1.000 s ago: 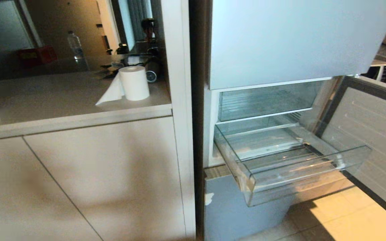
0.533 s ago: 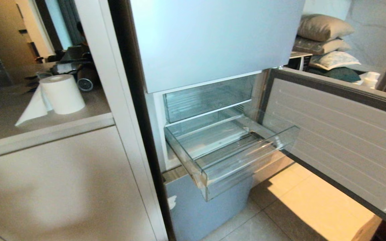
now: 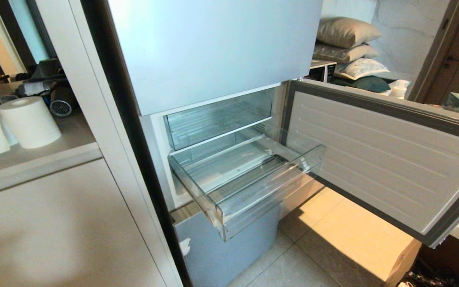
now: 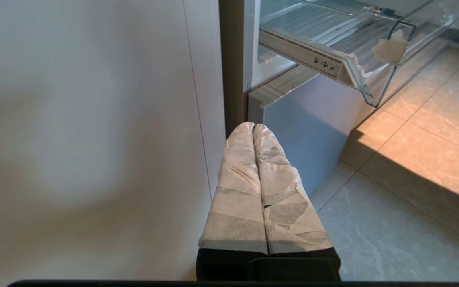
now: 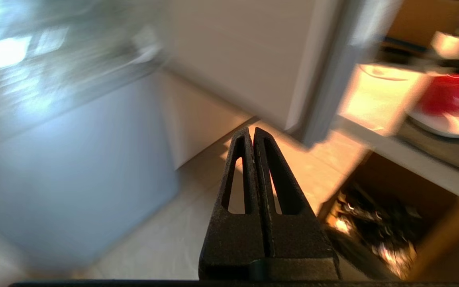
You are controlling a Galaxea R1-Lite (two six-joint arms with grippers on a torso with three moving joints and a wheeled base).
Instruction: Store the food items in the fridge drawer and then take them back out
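fridge drawer (image 3: 229, 187) pulled out, nothing seen inside | left gripper (image 4: 253, 126) fingers pressed together, nothing held | right gripper (image 5: 252, 129) likewise

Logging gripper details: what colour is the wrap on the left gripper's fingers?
White tape over the left gripper fingers, clearest in the left wrist view.

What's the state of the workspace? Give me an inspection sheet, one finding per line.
Surface: counter left of the fridge.
Job's things: fridge drawer pulled out, nothing in it; no food item seen.
Clutter: paper towel roll on the counter.
Grippers: left pincer shut, low beside the fridge; right pincer shut, holding nothing.
Cables: what looks like a dark tangle of them under the table at the right.
Surroundings: fridge door swung open; pillows stacked behind.
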